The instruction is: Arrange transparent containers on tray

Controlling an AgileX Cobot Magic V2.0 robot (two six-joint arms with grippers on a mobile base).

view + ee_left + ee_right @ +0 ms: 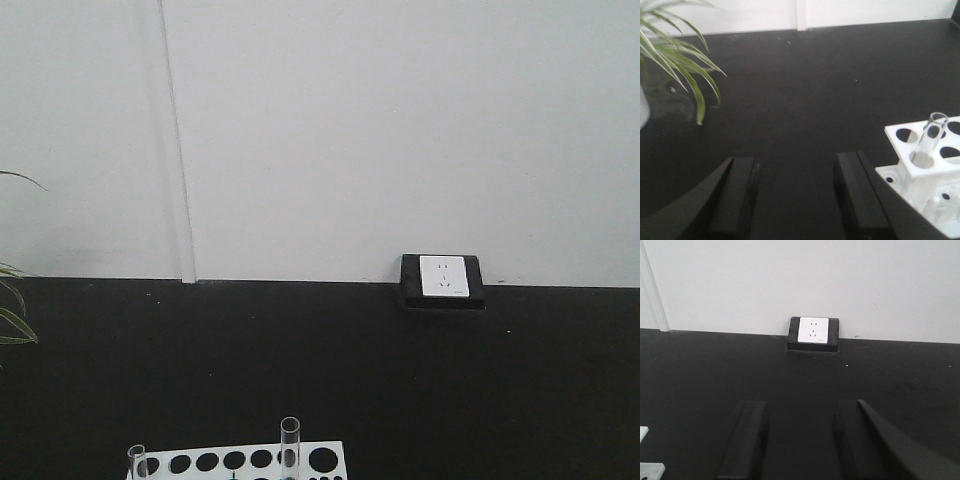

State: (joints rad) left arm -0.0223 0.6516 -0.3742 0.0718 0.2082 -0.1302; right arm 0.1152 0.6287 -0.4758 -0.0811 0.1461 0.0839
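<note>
Front view: two test tubes (290, 447) in a rack (338, 474), bases cut off; left wrist: one. Left gripper (795, 165), right gripper (800, 407) spread, empty.

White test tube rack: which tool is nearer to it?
Left. The left tool is open, with the rack, one test tube standing in it, close beside one finger. The right tool is farther: only a white corner, probably the rack, shows at its view's left edge.
</note>
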